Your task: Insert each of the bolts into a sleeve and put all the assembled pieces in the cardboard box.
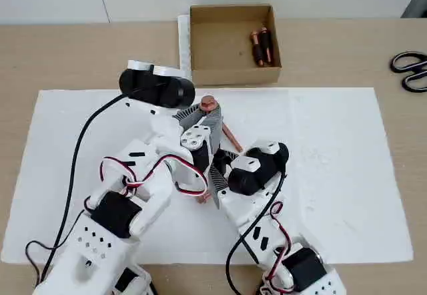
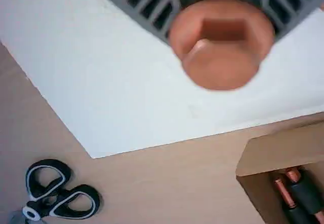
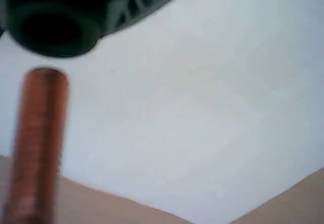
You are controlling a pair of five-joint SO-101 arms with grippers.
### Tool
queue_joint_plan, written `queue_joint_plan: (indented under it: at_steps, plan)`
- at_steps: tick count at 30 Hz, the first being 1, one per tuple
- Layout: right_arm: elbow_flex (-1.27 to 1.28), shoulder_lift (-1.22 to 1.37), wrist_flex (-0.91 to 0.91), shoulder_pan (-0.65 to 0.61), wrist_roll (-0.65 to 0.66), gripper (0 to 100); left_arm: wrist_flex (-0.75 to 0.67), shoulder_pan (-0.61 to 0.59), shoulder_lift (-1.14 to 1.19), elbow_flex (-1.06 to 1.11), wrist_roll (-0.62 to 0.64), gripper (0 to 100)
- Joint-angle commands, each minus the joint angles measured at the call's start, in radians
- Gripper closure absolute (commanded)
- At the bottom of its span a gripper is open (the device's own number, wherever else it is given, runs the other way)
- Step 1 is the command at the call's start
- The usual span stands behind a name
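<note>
The copper bolt (image 2: 220,46) sits closest to the lens, its socket head facing the left wrist camera. The left end effector (image 1: 203,118) is clenched around the bolt just behind that head. From above, the bolt's long axis slants away from the cardboard box (image 1: 233,78) towards the right arm, with the head on the box side.

The right end effector (image 1: 219,165) grasps a black sleeve (image 3: 50,29), open mouth towards the oncoming thread. In the right wrist view the threaded tip is just beside the sleeve's rim and not yet inside. It looks slightly off the bore's line, so I judge the next move needs the two axes lined up before any push.

Both pieces are held above the white mat (image 1: 333,175), near the box. Two assembled pieces (image 1: 261,47) already lie inside it. The left arm is the nearer one to the box. Scissors (image 1: 410,68) rest well apart on the tabletop (image 1: 67,55).
</note>
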Motion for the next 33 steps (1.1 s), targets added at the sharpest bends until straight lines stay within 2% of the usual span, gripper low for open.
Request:
queue_joint_plan:
  at_steps: [1,33]
  plan:
    - [-0.005,-0.013,-0.007,-0.005,-0.009,99.5,-0.002,0.015,-0.005,-0.012,-0.009,99]
    - [-0.005,-0.013,-0.007,0.002,-0.008,99.5,0.124,0.048,-0.008,-0.016,-0.009,99]
